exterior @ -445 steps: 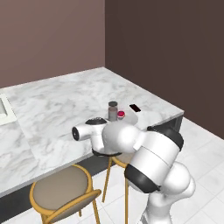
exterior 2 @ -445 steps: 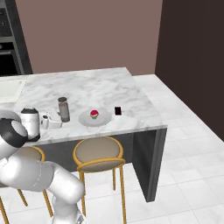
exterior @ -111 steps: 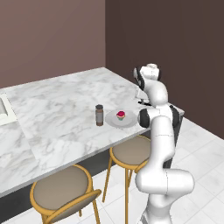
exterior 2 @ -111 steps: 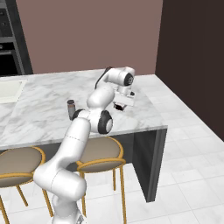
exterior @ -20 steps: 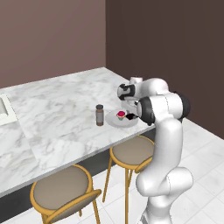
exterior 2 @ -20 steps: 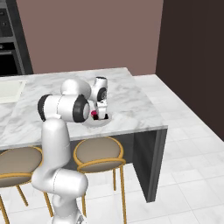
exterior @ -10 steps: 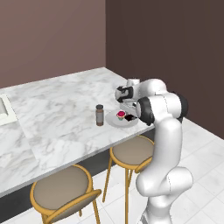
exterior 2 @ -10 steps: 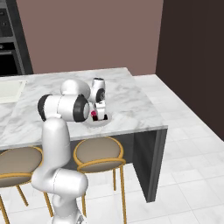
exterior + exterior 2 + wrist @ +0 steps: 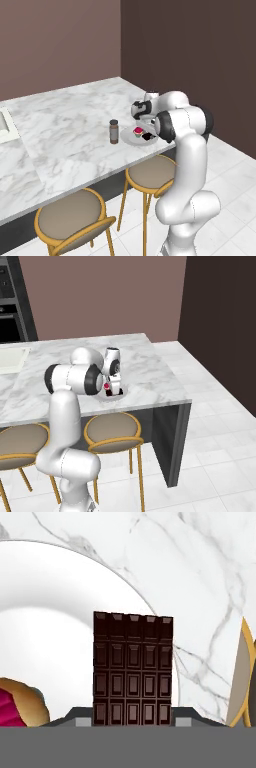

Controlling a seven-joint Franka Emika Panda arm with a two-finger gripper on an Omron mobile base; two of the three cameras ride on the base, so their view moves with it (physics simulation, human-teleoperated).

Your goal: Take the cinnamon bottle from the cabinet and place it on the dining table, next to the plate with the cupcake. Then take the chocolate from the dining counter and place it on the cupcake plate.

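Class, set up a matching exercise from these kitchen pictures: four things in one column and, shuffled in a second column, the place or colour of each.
Things:
1. chocolate
2. cinnamon bottle
3. cupcake
4. stools

Descriptions:
A. stands upright on the marble beside the plate
B. pink-red top, sits on the plate
C. dark bar of small squares, over the plate edge in front of the tool
D. round seats on golden legs, under the dining table edge

Pairs: 1-C, 2-A, 3-B, 4-D
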